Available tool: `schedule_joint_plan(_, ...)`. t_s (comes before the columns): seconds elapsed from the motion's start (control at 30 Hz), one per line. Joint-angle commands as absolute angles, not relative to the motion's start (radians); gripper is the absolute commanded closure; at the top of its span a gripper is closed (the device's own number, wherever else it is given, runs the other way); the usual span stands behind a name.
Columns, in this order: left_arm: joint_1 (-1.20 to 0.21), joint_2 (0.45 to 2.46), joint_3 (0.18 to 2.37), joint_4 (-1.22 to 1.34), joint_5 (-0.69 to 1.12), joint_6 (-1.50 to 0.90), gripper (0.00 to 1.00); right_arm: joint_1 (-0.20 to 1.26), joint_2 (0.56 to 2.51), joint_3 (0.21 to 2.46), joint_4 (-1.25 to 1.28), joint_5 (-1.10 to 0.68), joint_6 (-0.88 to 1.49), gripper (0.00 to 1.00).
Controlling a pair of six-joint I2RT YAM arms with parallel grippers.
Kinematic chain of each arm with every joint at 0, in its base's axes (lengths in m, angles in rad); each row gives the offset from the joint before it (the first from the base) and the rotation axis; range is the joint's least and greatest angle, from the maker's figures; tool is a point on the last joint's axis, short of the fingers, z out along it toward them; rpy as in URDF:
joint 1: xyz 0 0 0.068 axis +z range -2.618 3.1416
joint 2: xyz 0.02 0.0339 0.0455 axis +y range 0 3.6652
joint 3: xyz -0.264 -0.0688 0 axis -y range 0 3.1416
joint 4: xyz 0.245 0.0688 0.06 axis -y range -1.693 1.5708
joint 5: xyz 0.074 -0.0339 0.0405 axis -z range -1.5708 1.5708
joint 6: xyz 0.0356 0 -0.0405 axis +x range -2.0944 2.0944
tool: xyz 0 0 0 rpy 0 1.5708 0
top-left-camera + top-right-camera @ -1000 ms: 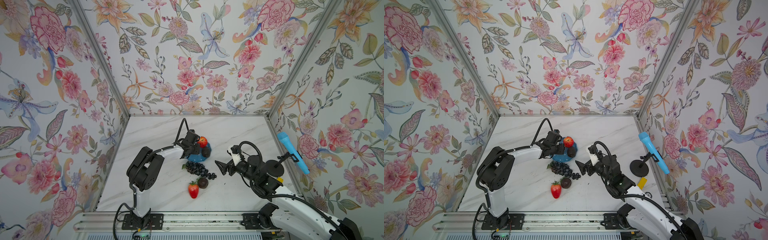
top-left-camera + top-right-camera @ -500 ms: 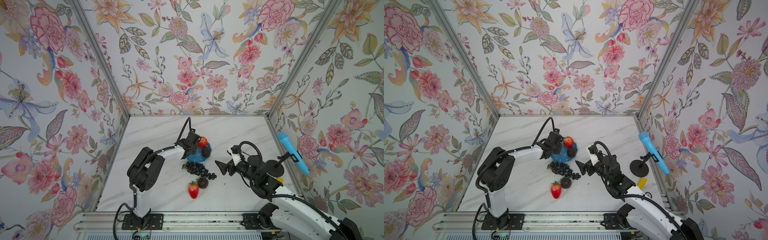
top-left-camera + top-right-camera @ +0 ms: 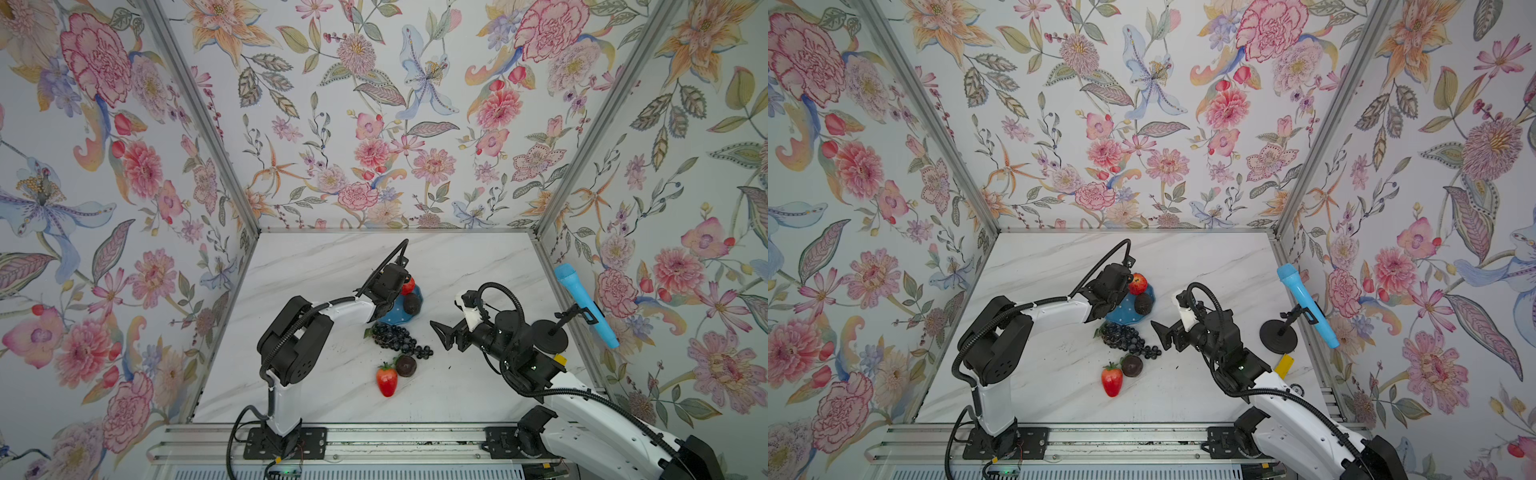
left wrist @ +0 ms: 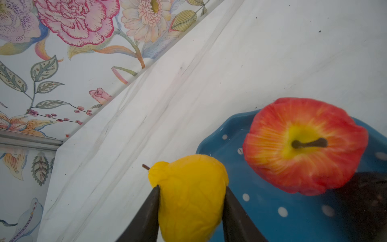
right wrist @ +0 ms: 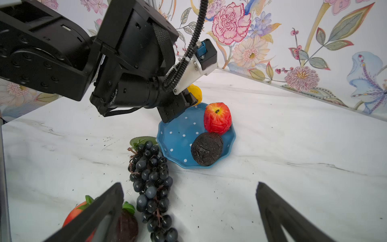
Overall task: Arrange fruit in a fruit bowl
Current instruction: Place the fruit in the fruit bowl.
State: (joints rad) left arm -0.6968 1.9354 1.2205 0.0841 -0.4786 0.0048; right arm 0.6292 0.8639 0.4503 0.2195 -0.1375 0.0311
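The blue polka-dot fruit bowl (image 3: 397, 319) (image 5: 178, 136) holds a red-yellow apple (image 3: 408, 286) (image 4: 303, 144) and a blackish avocado (image 3: 412, 303) (image 5: 207, 148). My left gripper (image 4: 192, 187) is shut on a small yellow fruit (image 4: 188, 194) (image 5: 196, 92) at the bowl's far rim; in both top views the wrist hides it. On the table in front of the bowl lie a dark grape bunch (image 3: 395, 336) (image 5: 150, 167), a strawberry (image 3: 386, 380) and a round dark brown fruit (image 3: 406, 365). My right gripper (image 3: 444, 336) (image 5: 189, 184) stands open and holds nothing, just right of the grapes.
A light-blue toy microphone (image 3: 584, 305) leans on a black stand (image 3: 550, 334) by the right wall. A small yellow piece (image 3: 1283, 365) lies near the stand. The left arm reaches low across the table to the bowl. Floral walls close off three sides.
The left wrist has turned well round over the bowl and its cable loop has swung to the right. The fruits on the table and the right arm have not moved.
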Motion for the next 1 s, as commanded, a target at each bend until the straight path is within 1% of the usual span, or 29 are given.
schedule_joint_plan(0.0, -0.703, 1.981, 1.217, 0.125, -0.514, 0.08, 0.53, 0.639, 0.844, 0.45, 0.202, -0.122, 0.018, 0.01)
schedule_joint_plan(0.47, -0.702, 2.058, 1.24, 0.153, -0.499, 0.123, 0.5, 0.64, 0.831, 0.451, 0.186, -0.119, 0.017, 0.01)
schedule_joint_plan(0.9, -0.703, 2.02, 1.184, 0.18, -0.449, 0.118, 0.35, 0.639, 0.836, 0.453, 0.187, -0.116, 0.016, 0.01)
schedule_joint_plan(0.97, -0.703, 2.004, 1.177, 0.18, -0.439, 0.11, 0.35, 0.639, 0.837, 0.451, 0.187, -0.115, 0.017, 0.01)
